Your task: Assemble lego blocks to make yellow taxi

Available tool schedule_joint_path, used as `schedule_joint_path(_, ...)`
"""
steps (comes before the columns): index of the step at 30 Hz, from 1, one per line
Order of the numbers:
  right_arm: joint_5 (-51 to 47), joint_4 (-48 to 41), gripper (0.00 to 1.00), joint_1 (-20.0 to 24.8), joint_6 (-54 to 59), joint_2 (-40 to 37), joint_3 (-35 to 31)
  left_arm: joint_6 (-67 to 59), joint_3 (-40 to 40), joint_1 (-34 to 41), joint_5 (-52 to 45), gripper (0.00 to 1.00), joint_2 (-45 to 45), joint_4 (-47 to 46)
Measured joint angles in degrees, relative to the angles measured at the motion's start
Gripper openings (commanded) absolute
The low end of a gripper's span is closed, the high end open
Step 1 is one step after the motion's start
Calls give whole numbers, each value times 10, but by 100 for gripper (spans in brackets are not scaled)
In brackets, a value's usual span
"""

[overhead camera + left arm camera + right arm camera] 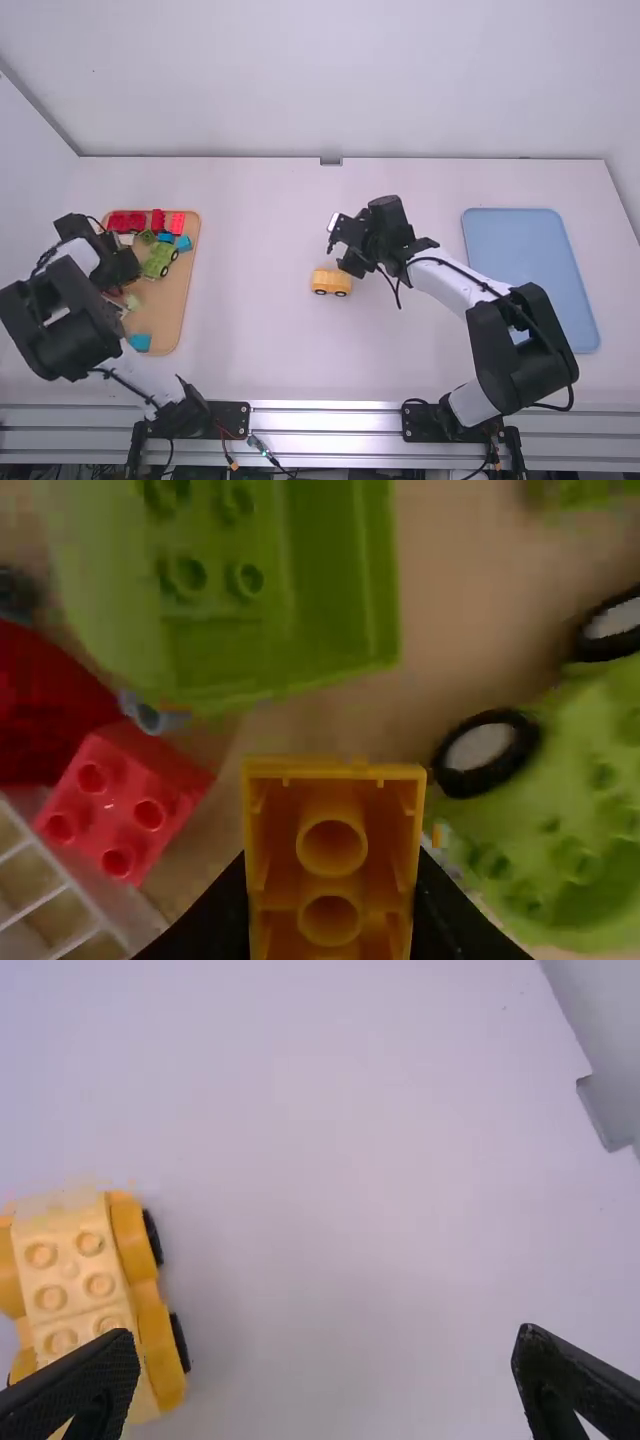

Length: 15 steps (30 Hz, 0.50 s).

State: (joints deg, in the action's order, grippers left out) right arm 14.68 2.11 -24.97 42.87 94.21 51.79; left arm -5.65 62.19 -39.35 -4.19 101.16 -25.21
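Yellow Duplo-style brick (332, 865) pinched in the left gripper (124, 268), over the wooden tray (172, 322).
About level with it, the yellow wheeled car body (332, 281) stands mid-table, studs up; just beyond, the right gripper (341, 245) has its fingers spread wide, nothing between them; farther off, red bricks (126, 221) lie at the tray's far end.

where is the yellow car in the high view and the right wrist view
High view: yellow car just below centre.
Right wrist view: yellow car at the left edge, lower half.
Shared landmark: small gray block, top middle in the first, right edge in the second.
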Motion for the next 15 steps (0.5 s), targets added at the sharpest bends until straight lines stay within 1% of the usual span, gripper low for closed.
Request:
schedule_joint_path(4,25,45,99,0,-50,0,0,-14,0,16,-43,22,-75,-10)
schedule_joint_path(8,88,102,99,2,-109,0,0,-66,-2,60,-141,23,-144,6)
schedule_joint_path(10,140,141,99,7,-146,0,0,-102,-17,100,-212,24,-181,33)
schedule_joint_path(13,210,189,99,23,-192,0,0,-135,-44,151,-287,24,-212,73)
schedule_joint_path(14,250,212,99,34,-216,0,0,-146,-62,184,-329,24,-224,106)
schedule_joint_path(15,279,228,99,42,-230,0,0,-151,-70,200,-348,24,-227,122)
